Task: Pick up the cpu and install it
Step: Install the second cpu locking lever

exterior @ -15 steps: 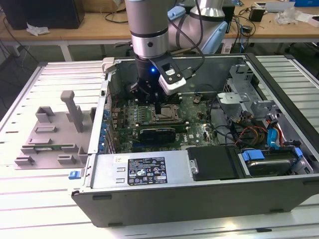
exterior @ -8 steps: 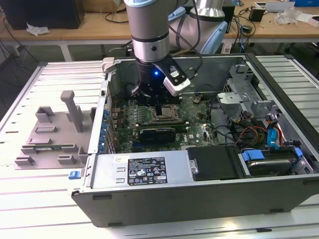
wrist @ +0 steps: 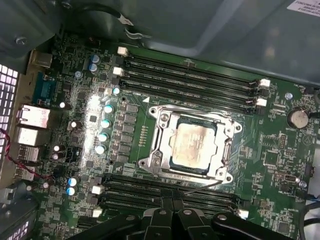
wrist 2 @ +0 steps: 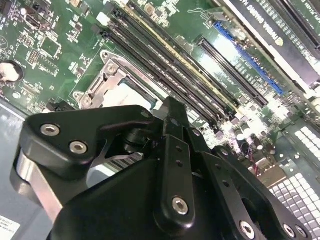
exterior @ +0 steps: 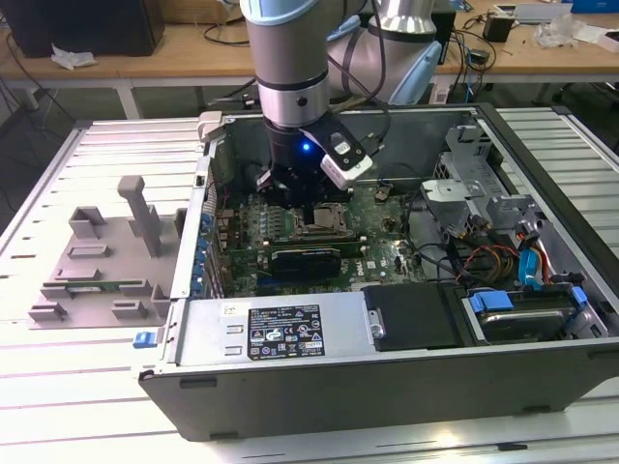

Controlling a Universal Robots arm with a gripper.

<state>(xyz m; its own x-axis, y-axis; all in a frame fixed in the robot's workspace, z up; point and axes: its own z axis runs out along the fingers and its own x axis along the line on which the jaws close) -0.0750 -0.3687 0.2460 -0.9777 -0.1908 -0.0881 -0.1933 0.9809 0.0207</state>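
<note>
Down inside the open case [exterior: 387, 387], over the motherboard [wrist: 125, 150], is where I'm hanging right now. The cpu [wrist: 194, 145] is sitting flat in the socket [wrist: 155, 152], square to the metal frame around it, which makes sense: the frame is what lines it up, so lying level there is how it's supposed to end up. In the exterior view my gripper [exterior: 308, 215] is straight above that socket, pointing down, near the middle of the board with the long black card [exterior: 305, 259] just on the near side of it.

Relative to my fingers [wrist: 172, 215], the cpu is a bit ahead of the tips and below them, apart from them, not between them. In both wrist views the fingers look drawn together, side by side with hardly any gap, and nothing is clamped in them. The ram slots [wrist: 190, 75] run along either side of the socket, so coming in vertically keeps me away from them.
</note>
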